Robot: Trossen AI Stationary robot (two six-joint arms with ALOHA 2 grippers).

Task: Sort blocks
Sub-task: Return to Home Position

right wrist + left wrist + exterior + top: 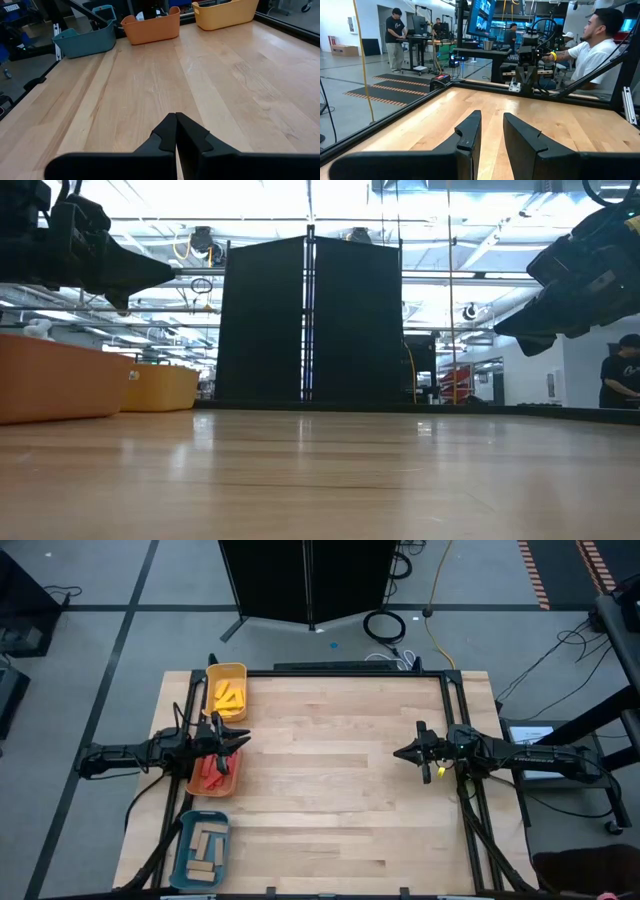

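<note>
Yellow blocks point(228, 697) lie in the yellow tray point(240, 670) at the far left. Red blocks point(212, 776) lie in the orange tray point(195, 787) below my left arm. Tan blocks point(205, 845) lie in the teal tray point(186, 830) at the near left. My left gripper point(492, 116) hovers level over the orange tray's right rim, its fingers a little apart with nothing between them. At the table's right side my right gripper point(175, 116) is shut on nothing, above the wood and pointing toward the trays.
The wooden tabletop point(340, 770) stretches between the two grippers. A dark metal frame point(455, 700) runs along the table's edges. The three trays stand in a row along the left edge point(150, 27). A seated person point(592, 45) and others show beyond the table's right side.
</note>
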